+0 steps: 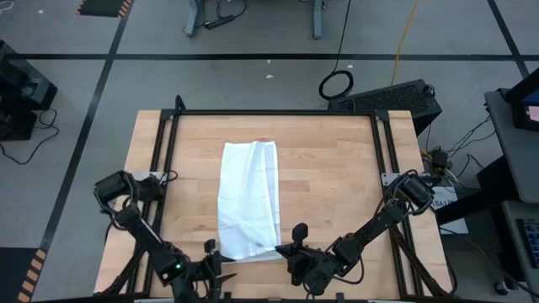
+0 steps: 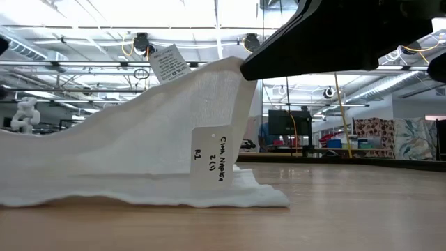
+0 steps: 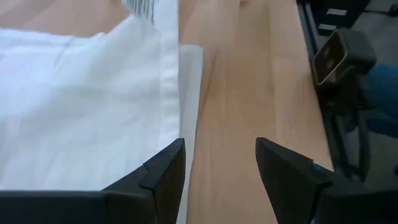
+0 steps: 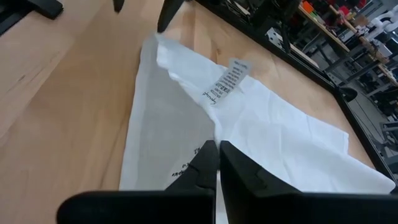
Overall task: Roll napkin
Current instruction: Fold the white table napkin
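Wooden table (image 1: 328,194) under white napkin (image 1: 248,198)

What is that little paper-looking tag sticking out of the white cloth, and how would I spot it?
Start at the wooden table, where the white napkin lies. The right gripper pinches its near edge and lifts it. On the raised fold sits a small care label, a white strip with fine black print, the only printed thing on that plain cloth besides some handwriting.

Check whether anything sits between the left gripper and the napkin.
Nothing visible does. The left gripper is open at the near edge of the table, right beside the napkin, with only bare wood between them. The right gripper already pinches the napkin's near end.
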